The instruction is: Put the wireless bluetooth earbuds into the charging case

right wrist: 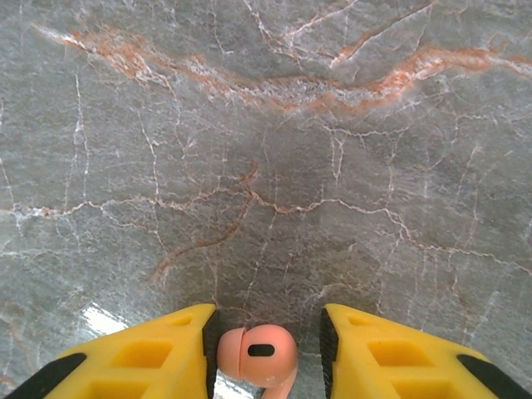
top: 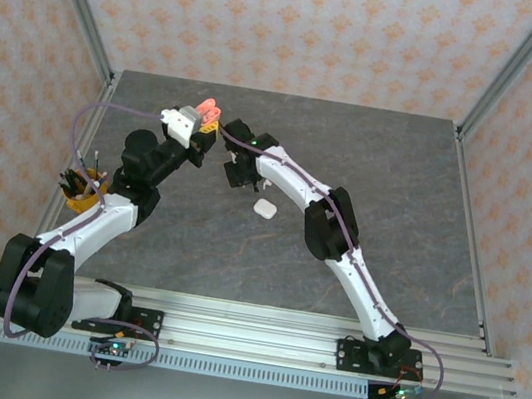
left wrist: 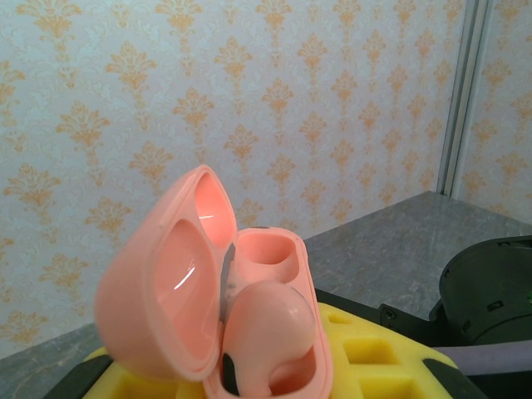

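A: Earbud, where?

B: The coral earbud (right wrist: pixel 258 353) looks to be down on the worktop (right wrist: pixel 266 125), right between the fingers of the right gripper (right wrist: pixel 266 309). The rounded head points toward the fingertips and the stem runs back toward the wrist. Its long axis lies along the fingers, not across them.

A: Gripped?

B: Doesn't look it. The jaws stand apart, with a sliver of gap on each side of the head, wider on the right of the picture. I'd call it released, just straddling.

A: Case?

B: The charging case (left wrist: pixel 191 291) is coral too. It's up off the worktop, clenched in the left gripper (top: pixel 200 123), lid swung open. A second coral earbud (left wrist: pixel 268 328) sits in the socket nearest the wrist camera. The far socket (left wrist: pixel 270 249) is empty.

A: Which way does it go?

B: From above, the case is just left of the right gripper and a bit further back, near but apart. The right arm is the nearer one to the loose bud, while the left only presents the case. My guess is pinch, lift, carry left, then stem-down into the far socket.

A: Anything else?

B: A white case (top: pixel 265 208) on the worktop just beside the right arm, on the near side of its gripper. It looks closed.
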